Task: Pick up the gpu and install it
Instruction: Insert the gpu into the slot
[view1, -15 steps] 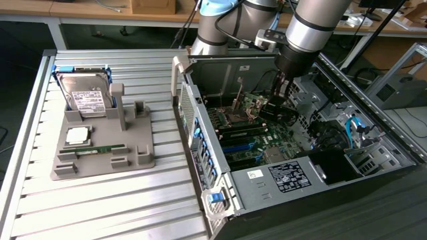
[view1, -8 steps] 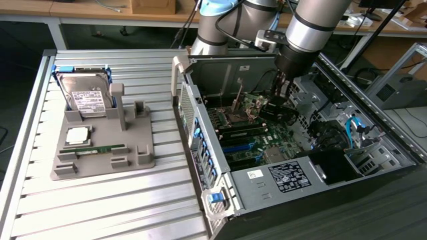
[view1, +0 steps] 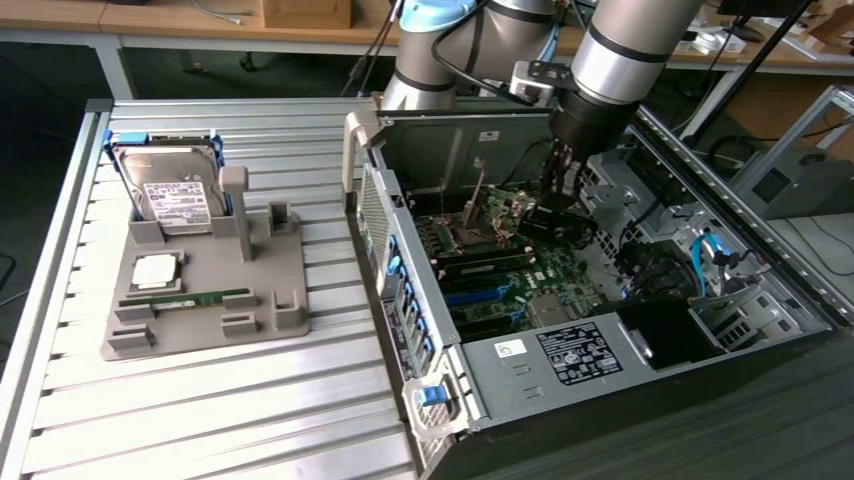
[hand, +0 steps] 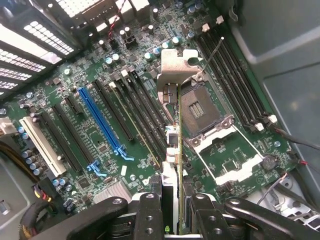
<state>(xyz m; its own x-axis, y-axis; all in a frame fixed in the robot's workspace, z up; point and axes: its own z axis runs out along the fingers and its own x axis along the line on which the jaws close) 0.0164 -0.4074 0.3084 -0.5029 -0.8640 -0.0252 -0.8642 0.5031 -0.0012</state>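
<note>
Nearest the lens, two black fingers (hand: 150, 215) of the claw (hand: 178, 212), closed partway and pinched on the gpu (hand: 178, 135), one finger against each flat face. Card held on edge, so seen as a thin line running away from the lens, with its silvery bracket (hand: 176, 70) at the far end. Hanging inside the open computer case (view1: 587, 350), above the motherboard (hand: 100, 150), over the black slots between the long blue slot (hand: 102, 122) and the processor socket (hand: 202, 107). Kept edge-down most likely to turn the contact edge toward the slots; gripped along the upper edge, probably to leave the lower edge free. Not seated yet, by the look of it; alignment with one particular slot impossible to tell. Seen from the exterior view, the arm (view1: 614, 60) reaching down from above into the case, itself laid open side up, presumably to turn the board upward for that approach. Toward the exterior view's left, well apart from the case, a grey holder (view1: 200, 320) on the table (view1: 200, 420), with a hard drive (view1: 167, 195) propped upright in a cradle and a green memory stick (view1: 187, 298) lying flat in a groove, each apparently fixed in a known pose for easy gripping.
</note>
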